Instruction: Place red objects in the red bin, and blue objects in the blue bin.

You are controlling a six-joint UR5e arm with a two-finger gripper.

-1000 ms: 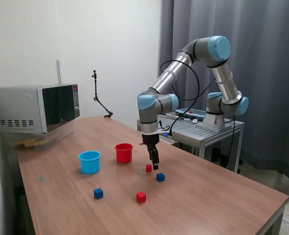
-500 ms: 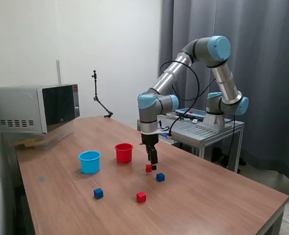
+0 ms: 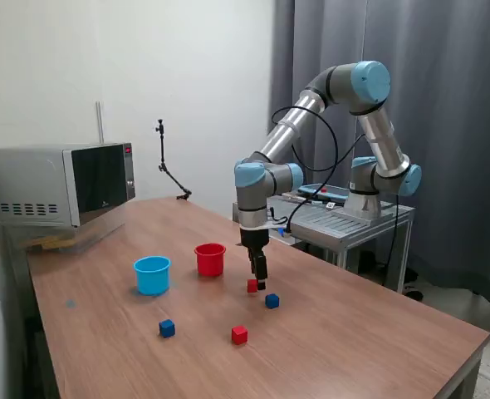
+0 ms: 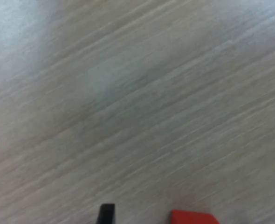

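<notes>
My desk (image 3: 353, 332) carries a microwave (image 3: 58, 187), blue bin (image 3: 152, 274), red bin (image 3: 210, 258), and in front of the bins, two red cubes (image 3: 252, 285) and two blue cubes (image 3: 271, 301).

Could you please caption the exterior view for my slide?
UR5e gripper low beside a red cube, with the red bin nearby.

The arm (image 3: 328, 125) arches over, its pincer (image 3: 260, 283) pointing straight down, fingers spread apart.

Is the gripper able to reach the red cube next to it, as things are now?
Probably yes. The gripper hangs right over the red cube, and the wrist view shows that cube between the spread fingers with only bare table around. The blue cube lies apart, out of the way.
</notes>
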